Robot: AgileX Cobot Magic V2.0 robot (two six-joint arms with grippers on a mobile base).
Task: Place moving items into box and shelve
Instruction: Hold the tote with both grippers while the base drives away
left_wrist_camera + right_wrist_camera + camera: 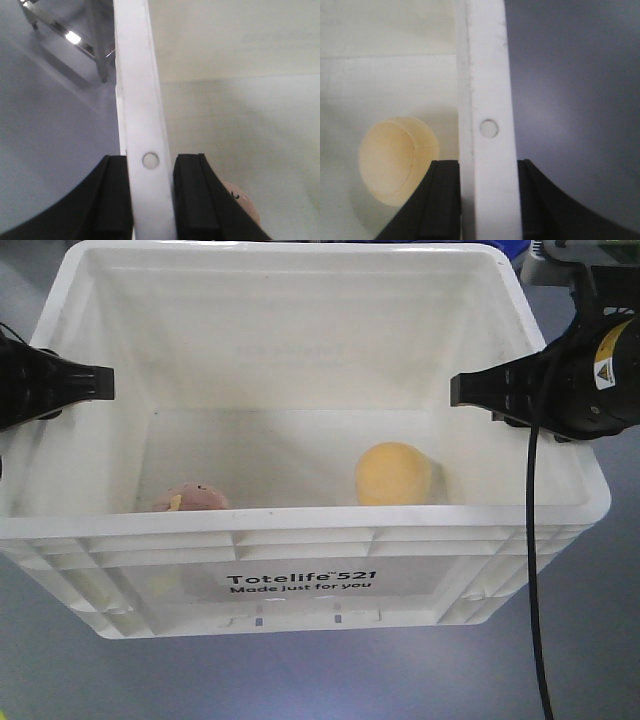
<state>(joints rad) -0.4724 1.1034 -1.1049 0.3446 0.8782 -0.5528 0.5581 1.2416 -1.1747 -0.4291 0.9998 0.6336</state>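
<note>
The white box (pixel 300 525), printed "Totelife 521", fills the front view. Inside it lie both moving items: the yellow-orange one (pixel 393 474) on the right of the floor, and the pinkish-brown one (pixel 190 500) at the near left, partly hidden by the front wall. My left gripper (pixel 105 383) is shut on the box's left rim (pixel 137 100), one finger on each side, and the pinkish item (pixel 245 207) peeks out past the inner finger. My right gripper (pixel 458 390) clamps the right rim (pixel 487 90) in the same way, with the yellow item (pixel 395 160) just inside.
Grey floor (pixel 320 680) lies under and around the box. A blue bin's corner (pixel 515 248) shows at the top right. A black cable (pixel 535 570) hangs down from the right arm. A metal frame (pixel 75 35) stands beyond the box's left side.
</note>
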